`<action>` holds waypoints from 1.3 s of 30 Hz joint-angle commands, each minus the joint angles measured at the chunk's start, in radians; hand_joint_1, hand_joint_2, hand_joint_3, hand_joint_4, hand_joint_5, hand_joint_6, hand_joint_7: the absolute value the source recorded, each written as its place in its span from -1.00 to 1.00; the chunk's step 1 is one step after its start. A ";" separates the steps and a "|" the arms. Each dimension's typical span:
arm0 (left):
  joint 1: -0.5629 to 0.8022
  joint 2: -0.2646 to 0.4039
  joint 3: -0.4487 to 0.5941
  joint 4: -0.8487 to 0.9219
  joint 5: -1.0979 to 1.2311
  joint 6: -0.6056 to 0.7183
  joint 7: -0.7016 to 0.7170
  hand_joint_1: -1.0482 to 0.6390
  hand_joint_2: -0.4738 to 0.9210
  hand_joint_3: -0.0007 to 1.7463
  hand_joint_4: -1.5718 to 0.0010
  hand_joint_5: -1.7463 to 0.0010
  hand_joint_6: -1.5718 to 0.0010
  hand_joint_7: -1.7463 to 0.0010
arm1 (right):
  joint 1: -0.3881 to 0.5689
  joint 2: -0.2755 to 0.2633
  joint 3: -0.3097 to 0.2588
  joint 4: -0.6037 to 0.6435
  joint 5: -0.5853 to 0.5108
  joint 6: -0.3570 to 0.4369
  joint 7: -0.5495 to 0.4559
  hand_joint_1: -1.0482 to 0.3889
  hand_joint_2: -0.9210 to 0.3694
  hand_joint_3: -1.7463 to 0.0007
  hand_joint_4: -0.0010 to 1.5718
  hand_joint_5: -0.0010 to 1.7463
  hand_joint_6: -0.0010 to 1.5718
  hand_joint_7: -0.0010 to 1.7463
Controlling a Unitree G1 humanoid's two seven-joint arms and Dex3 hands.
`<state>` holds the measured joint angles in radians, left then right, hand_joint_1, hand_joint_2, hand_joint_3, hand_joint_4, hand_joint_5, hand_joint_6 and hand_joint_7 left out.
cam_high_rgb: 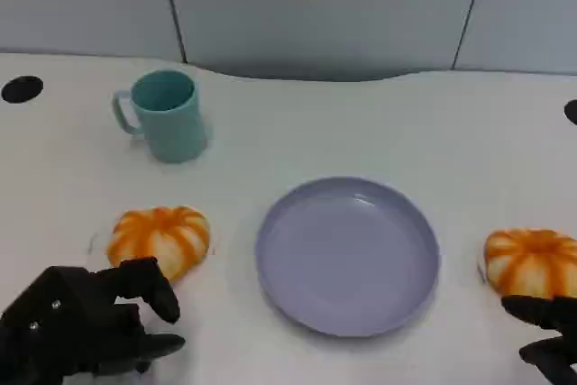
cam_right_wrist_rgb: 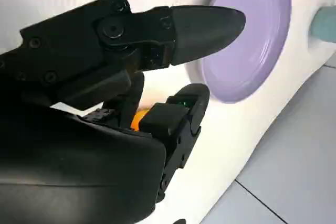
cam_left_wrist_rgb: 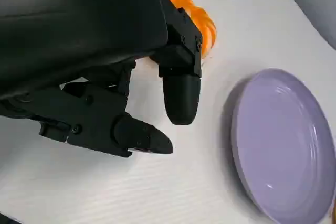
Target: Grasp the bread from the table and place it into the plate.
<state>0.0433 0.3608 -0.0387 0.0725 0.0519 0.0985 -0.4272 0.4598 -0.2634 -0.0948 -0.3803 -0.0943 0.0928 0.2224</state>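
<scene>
Bright, even overhead light; soft faint shadows; slightly blurred wrist close-ups.

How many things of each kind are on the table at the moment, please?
Bread: 2, one by the left hand, one by the right hand
Plate: 1, purple
Mug: 1, teal
Total: 4

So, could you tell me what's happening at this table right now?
A humanoid robot is set to move bread onto the purple plate, which holds nothing. Two orange-striped breads lie on the table: the left bread beside the nearly closed left robot hand, the right bread just beyond the right robot hand. Neither is grasped.
</scene>
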 commanded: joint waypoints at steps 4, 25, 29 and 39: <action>-0.021 0.022 0.003 0.002 0.017 0.017 0.014 -0.02 1.00 -0.88 0.15 -1.00 0.42 -1.00 | -0.003 -0.021 -0.006 -0.012 -0.013 0.034 0.004 -0.06 -1.00 0.57 -0.37 -0.18 -0.07 -0.99; -0.014 0.028 0.002 -0.028 0.017 0.051 -0.001 -0.02 1.00 -0.90 0.17 -1.00 0.41 -1.00 | 0.007 -0.020 -0.006 -0.022 -0.012 0.029 0.007 -0.09 -1.00 0.57 -0.35 -0.20 -0.05 -0.99; -0.009 0.016 0.011 -0.017 0.012 0.007 0.015 -0.01 1.00 -0.91 0.18 -1.00 0.41 -1.00 | 0.006 -0.020 -0.003 -0.028 -0.012 0.041 0.010 -0.08 -1.00 0.57 -0.36 -0.21 -0.06 -0.99; 0.030 0.058 0.013 -0.059 0.320 -0.458 0.307 -0.17 0.98 -0.95 0.47 -1.00 0.66 -0.96 | -0.004 -0.001 0.015 -0.034 -0.003 0.057 0.007 -0.03 -1.00 0.56 -0.35 -0.19 -0.04 -0.99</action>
<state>0.0681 0.3720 -0.0301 0.0333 0.2520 -0.2829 -0.2125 0.4616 -0.2686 -0.0838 -0.4054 -0.1065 0.1405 0.2302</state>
